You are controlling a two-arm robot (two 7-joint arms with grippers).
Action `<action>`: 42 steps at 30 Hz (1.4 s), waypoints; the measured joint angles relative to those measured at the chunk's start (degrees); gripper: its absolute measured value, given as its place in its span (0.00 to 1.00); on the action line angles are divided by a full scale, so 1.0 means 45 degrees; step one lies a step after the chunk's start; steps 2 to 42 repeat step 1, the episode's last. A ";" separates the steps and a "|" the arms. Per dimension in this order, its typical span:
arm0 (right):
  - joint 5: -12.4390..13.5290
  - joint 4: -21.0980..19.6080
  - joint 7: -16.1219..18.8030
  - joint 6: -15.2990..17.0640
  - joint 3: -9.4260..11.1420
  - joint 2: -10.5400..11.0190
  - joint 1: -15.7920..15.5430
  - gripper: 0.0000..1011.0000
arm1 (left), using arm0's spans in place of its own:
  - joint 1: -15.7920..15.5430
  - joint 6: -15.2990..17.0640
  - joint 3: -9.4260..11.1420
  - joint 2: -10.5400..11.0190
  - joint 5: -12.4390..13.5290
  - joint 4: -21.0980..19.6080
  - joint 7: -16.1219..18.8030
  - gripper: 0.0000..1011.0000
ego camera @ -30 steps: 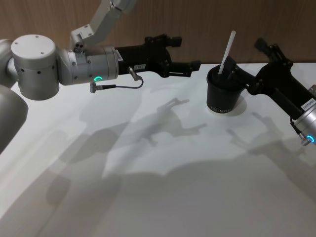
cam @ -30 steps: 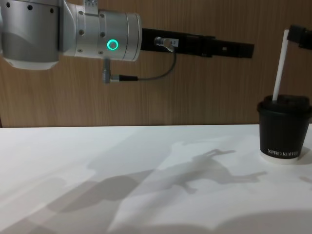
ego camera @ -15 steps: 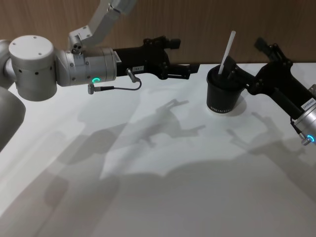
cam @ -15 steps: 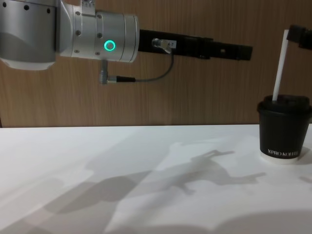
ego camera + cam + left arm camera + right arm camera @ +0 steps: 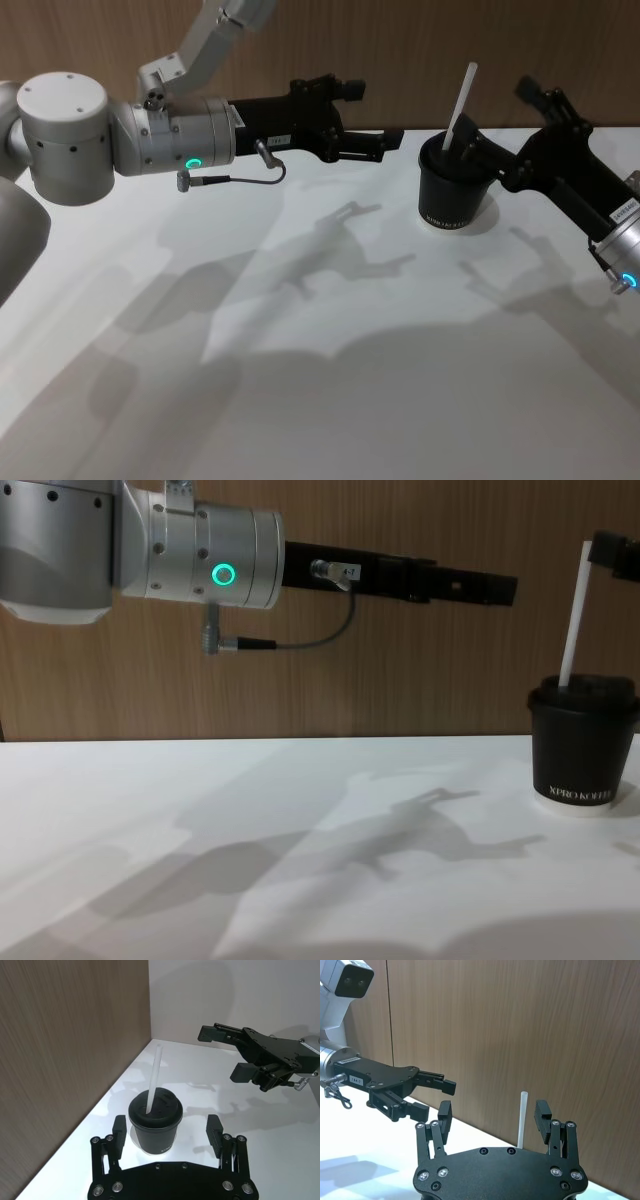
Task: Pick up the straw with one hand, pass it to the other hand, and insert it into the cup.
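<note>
Straw: the straw (image 5: 462,98) is seen standing in the lid hole of the cup (image 5: 454,190), leaning a little, its upper length rising well above the lid; in the left wrist view the straw (image 5: 153,1078) is shown entering the lid near its edge
Cup: it is set upright on the white table (image 5: 330,380), far and to the right, with the white lettering turned toward the robot in the chest view (image 5: 582,748)
Right gripper: the right gripper (image 5: 470,146) is held just right of the cup above lid height; in its own wrist view the fingers (image 5: 445,1112) are spread apart with the straw (image 5: 522,1119) between them and touched by neither, so nothing is pinched
Left gripper: the left gripper (image 5: 385,143) is held in the air at the far side of the table, left of the cup and well apart from it; its claw is seen spread and empty, with the dark cable (image 5: 240,176) hanging beneath the silver arm
Done: pick-up, hand-over and insertion are judged complete, since the straw is lodged in the cup and gripped by no claw
Left: only drawing the right arm clear of the cup without knocking the straw is judged to remain; how deep the straw sits cannot be told
</note>
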 joint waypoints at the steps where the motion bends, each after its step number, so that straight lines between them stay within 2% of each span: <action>1: 0.0000 0.0000 0.0001 0.0000 0.0000 0.0002 0.0000 0.99 | 0.0001 0.0002 0.0000 0.0002 -0.0001 -0.0003 0.0000 0.99; 42: 0.0000 0.0000 0.0001 0.0000 0.0000 0.0002 0.0000 0.99 | 0.0001 0.0002 0.0000 0.0002 -0.0001 -0.0003 0.0000 0.99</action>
